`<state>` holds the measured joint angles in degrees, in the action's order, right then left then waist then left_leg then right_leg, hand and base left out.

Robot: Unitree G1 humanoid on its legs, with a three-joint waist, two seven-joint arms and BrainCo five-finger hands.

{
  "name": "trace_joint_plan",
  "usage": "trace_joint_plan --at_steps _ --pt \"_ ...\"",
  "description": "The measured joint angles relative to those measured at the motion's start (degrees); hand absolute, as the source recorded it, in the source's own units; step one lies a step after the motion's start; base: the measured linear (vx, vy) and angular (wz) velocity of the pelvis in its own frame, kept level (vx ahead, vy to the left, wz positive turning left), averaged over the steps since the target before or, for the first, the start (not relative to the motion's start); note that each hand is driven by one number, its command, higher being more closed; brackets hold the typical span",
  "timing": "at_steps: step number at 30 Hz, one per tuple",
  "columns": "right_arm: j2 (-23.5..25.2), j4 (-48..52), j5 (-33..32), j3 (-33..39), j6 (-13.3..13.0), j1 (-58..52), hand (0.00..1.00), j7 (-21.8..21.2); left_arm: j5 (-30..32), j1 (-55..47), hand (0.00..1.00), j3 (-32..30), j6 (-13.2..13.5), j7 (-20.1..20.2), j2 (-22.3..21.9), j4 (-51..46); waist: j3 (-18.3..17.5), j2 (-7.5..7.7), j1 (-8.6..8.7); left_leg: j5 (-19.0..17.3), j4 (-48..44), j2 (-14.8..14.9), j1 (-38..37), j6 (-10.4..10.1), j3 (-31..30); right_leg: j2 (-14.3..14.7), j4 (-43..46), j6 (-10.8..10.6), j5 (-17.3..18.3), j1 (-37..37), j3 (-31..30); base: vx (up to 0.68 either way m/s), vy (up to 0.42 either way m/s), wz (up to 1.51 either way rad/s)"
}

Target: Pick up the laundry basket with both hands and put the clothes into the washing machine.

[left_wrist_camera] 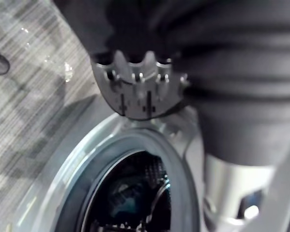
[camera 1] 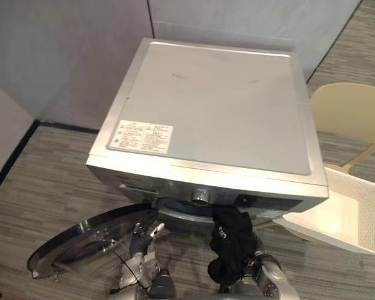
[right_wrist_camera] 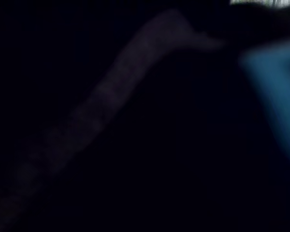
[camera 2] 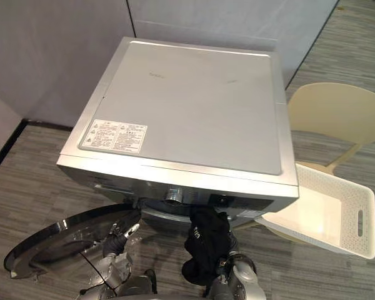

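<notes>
A black garment (camera 1: 230, 242) hangs in a bunch in front of the silver washing machine (camera 1: 212, 106), just below its drum opening (left_wrist_camera: 130, 198). My right hand (camera 1: 259, 261) comes up from below, right against the cloth and mostly covered by it; the right wrist view is dark with cloth. My left hand (camera 1: 142, 240) is at the opening's left rim, beside the open round door (camera 1: 81, 240), fingers (left_wrist_camera: 135, 79) held straight and holding nothing. The white laundry basket (camera 1: 344, 209) lies tilted on a cream chair to the machine's right, its inside bare.
The cream chair (camera 1: 353, 112) stands close to the machine's right side. The glass door (camera 2: 56, 244) swings out low to the left over grey striped carpet (camera 1: 44, 187). Grey partition walls (camera 1: 69, 50) close off the back.
</notes>
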<state>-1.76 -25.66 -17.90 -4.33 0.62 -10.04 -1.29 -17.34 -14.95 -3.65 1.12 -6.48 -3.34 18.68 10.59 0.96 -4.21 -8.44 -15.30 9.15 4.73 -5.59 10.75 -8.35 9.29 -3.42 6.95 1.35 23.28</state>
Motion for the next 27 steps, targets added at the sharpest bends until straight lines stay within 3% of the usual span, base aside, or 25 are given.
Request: trace_joint_plan --at_steps 4,6,7,9,11,13,16,21,24,27 --pt "-1.0 0.0 -0.1 -0.6 -0.2 6.9 1.00 2.2 -1.2 0.9 0.00 0.8 0.0 -0.3 -0.1 -2.3 5.8 -0.67 -1.34 -0.1 -9.2 0.8 8.4 0.1 -1.6 -2.2 10.6 1.0 0.7 7.8 0.5 -0.08 0.057 0.18" --pt "-1.0 -0.1 0.0 -2.3 -0.2 12.2 1.00 3.9 -1.6 2.1 0.00 0.7 0.1 -1.3 -0.7 -5.6 9.7 -0.64 -1.63 -0.8 -13.9 0.9 13.5 1.1 -3.0 -3.7 16.2 1.7 2.6 12.1 1.6 -0.15 0.019 0.31" --pt "-0.9 0.0 0.0 -3.8 -0.2 15.6 1.00 5.0 -2.3 3.0 0.00 0.6 0.3 -1.7 -0.8 -7.3 11.7 -0.58 -1.78 -1.8 -16.9 0.9 16.6 2.5 -3.2 -4.8 19.8 1.7 4.6 14.8 1.8 -0.15 0.017 0.26" --pt "-0.4 -0.1 -0.1 -5.4 -0.3 20.7 1.00 6.2 -2.5 4.5 0.00 0.7 0.7 -2.7 -0.8 -9.5 14.8 -0.71 -2.91 -3.2 -21.8 0.9 20.9 3.1 -3.7 -6.2 25.0 1.7 7.2 18.7 1.7 -0.17 -0.001 0.16" --pt "1.0 -1.9 -0.1 -5.8 -0.3 25.8 1.00 7.4 -3.4 5.1 0.00 0.5 1.5 -3.7 -0.8 -10.7 15.5 -1.15 -3.13 -5.6 -26.6 1.0 26.4 3.4 -5.2 -7.1 29.5 1.4 10.2 23.2 1.7 -0.18 -0.002 0.15" --pt "3.0 -5.2 -2.8 -3.3 -0.3 34.7 1.00 11.4 -5.0 7.5 0.00 0.7 2.0 -5.8 -0.8 -11.5 18.6 -1.89 -3.51 -8.9 -35.0 1.0 34.6 3.9 -6.8 -9.8 39.3 1.4 14.5 30.7 1.4 -0.23 0.029 0.29" --pt "3.2 -5.7 -6.7 1.6 -1.3 39.2 1.00 15.0 -7.1 10.2 0.00 0.8 2.7 -7.4 -0.8 -12.1 19.6 -2.50 -4.55 -13.3 -40.4 0.7 42.0 3.2 -9.2 -11.9 47.3 1.2 18.1 37.6 1.0 -0.20 0.038 0.26" --pt "0.6 -10.0 -12.6 10.4 -2.3 44.9 1.00 18.5 -9.0 10.9 0.00 1.8 3.3 -8.7 -0.8 -14.0 19.8 -2.71 -5.94 -13.4 -45.4 -0.9 50.3 3.5 -11.2 -14.2 52.9 1.4 18.8 44.5 1.1 -0.14 0.020 0.20" --pt "-2.9 -11.4 -16.7 15.4 -2.7 48.7 1.00 20.3 -10.9 11.1 0.00 2.4 4.4 -9.0 -0.8 -16.9 19.9 -2.81 -6.20 -12.7 -47.1 -2.3 56.0 4.0 -12.7 -16.0 55.4 1.1 19.4 48.6 2.1 -0.10 0.000 0.31" --pt "-8.2 -11.5 -21.8 18.2 -3.8 52.0 1.00 22.2 -11.9 11.2 0.00 3.8 4.6 -10.1 -0.7 -19.0 20.1 -3.28 -7.60 -11.1 -47.8 -3.4 60.4 3.9 -14.0 -16.9 56.5 1.3 19.3 51.9 2.9 -0.05 -0.016 0.21"
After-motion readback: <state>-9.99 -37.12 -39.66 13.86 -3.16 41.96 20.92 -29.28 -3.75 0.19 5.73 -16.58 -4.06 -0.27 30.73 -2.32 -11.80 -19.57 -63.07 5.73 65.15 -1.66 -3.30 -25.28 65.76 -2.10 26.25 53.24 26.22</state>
